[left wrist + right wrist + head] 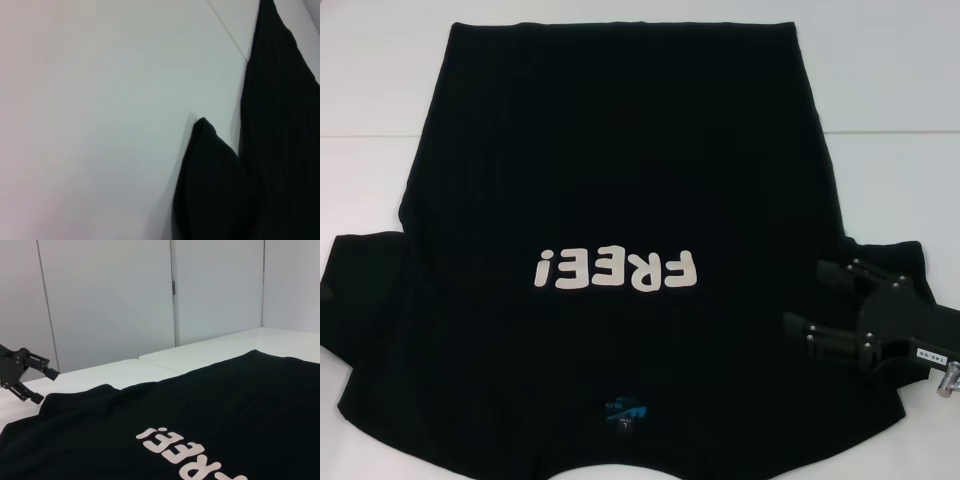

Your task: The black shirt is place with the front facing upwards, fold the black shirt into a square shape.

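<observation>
With the black shirt (620, 200) unfolded, your right gripper (825, 305) hovers open-jawed over its sleeve, holding still.

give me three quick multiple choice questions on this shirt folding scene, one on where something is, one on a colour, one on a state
1. Where is the right gripper in the head view?
A. over the shirt's right sleeve area
B. over the far hem
C. on the neck label

2. What colour is the rounded "FREE!" lettering on the large plain black cloth T-shirt?
A. yellow
B. white
C. red

3. What state is the shirt in?
A. folded into a square
B. bunched in a heap
C. spread flat, front up, not yet folded

Answers:
1. A, the black gripper sits with open fingers at the shirt's right side near the sleeve.
2. B, the letters read pale white against the black cloth.
3. C, body and both sleeves lie spread on the white table with the print showing. The left gripper appears only in the right wrist view, open, by the opposite sleeve.
</observation>
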